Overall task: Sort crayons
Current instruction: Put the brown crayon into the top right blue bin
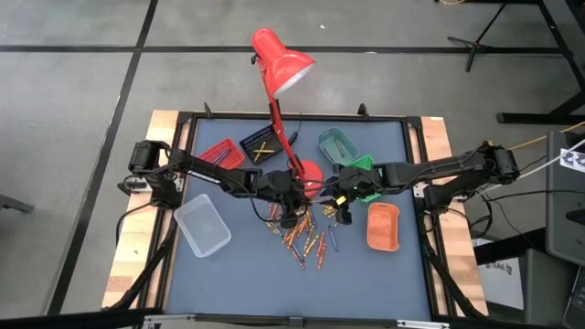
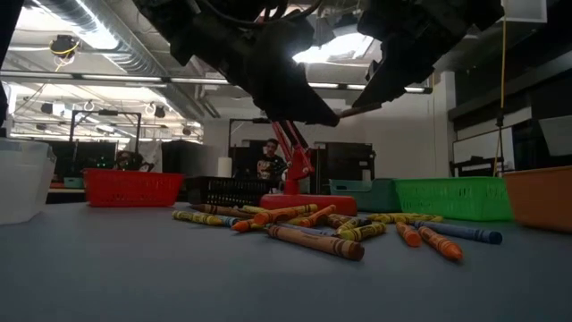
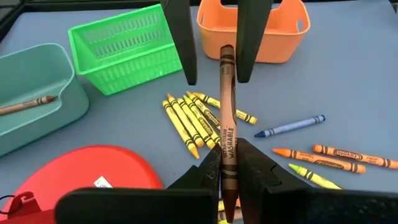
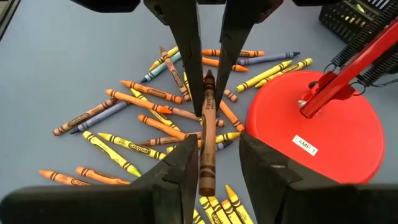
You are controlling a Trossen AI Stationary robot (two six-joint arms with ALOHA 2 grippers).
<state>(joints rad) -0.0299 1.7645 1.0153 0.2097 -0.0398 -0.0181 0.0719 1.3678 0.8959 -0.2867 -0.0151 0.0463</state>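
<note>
Right, I have a brown wax crayon (image 3: 227, 118) pinched in the left gripper (image 3: 227, 168) above the pile of loose crayons (image 1: 306, 238) mid-table. Its far end pokes between the right gripper's (image 4: 214, 158) parted fingers, unclamped. A handover, I reckon: right closes next, then left releases.

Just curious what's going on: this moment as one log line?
left end effector: shut on brown crayon | right end effector: open, flanking same crayon | stage: likely mid-air handover over pile
</note>
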